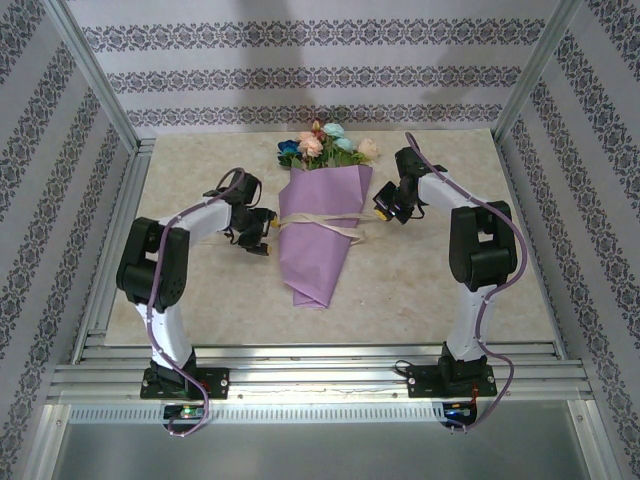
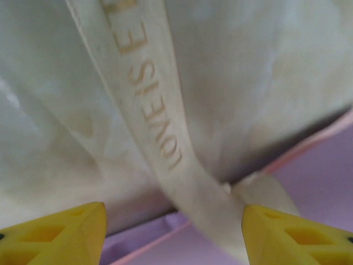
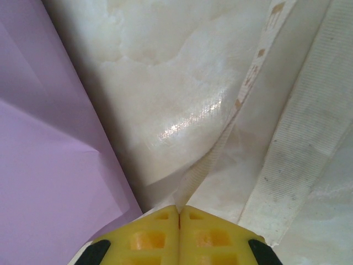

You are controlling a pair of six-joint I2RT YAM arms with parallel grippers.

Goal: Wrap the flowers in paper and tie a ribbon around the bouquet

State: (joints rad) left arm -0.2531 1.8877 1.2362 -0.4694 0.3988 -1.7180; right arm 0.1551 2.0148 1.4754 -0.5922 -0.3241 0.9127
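At the middle of the table your bouquet lies flat. The lilac paper is rolled into a narrow cone whose tip points back toward the arm bases. The flowers spill from its wide far end in pink, peach, blue and teal. Across the cone's waist runs the cream ribbon, with a loose tail trailing off the bouquet's right side onto the table.

Just left of the bouquet, level with the ribbon, you have the left gripper. Its wrist view shows the yellow fingertips spread well apart. The ribbon, printed with gold lettering, passes down between them unpinched, over the paper's pink-edged border.

Right of the bouquet, a little farther from it and slightly nearer the blooms, sits your right gripper. Its fingertips are pressed tight together, and a thin strand of ribbon runs straight into the seam between them, so it is pinching the ribbon. A second, wider stretch of ribbon lies on the table beside that strand, and the paper's edge shows at the left of that wrist view.
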